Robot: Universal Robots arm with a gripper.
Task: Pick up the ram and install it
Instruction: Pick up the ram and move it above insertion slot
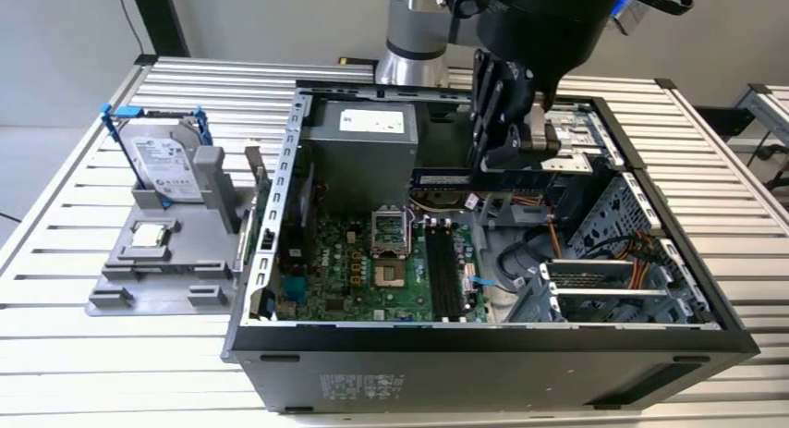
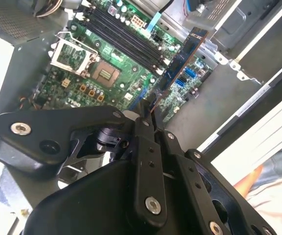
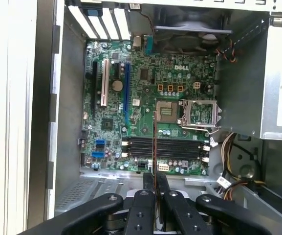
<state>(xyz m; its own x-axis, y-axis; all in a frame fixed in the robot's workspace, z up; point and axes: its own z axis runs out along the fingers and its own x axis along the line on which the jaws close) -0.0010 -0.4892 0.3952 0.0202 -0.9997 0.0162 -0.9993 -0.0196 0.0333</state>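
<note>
I have the ram (image 1: 468,178) pinched between the jaws of the gripper (image 1: 512,165), which are pressed flat against its two faces near the middle of its length. The rest of the stick juts out toward the exterior view's left and right.

It hangs level in the air over the far part of the open computer case (image 1: 493,340), just to the exterior view's right of the grey power supply (image 1: 364,151) and well above the green board (image 1: 358,271).

The relation that matters is between the stick and the black memory slots (image 1: 444,271). They lie below it, nearer to the exterior camera and a little to that view's left, and they run near to far. The stick's long axis runs left to right, so I judge it crosswise to them. The first wrist view agrees: the ram (image 3: 154,142) shows edge-on as a thin line cutting across the slots (image 3: 165,147).

The slots look empty. Room is tight, with the open processor socket (image 1: 388,229) on one side and loose cables (image 1: 524,257) and the drive cage (image 1: 616,252) on the other.
</note>
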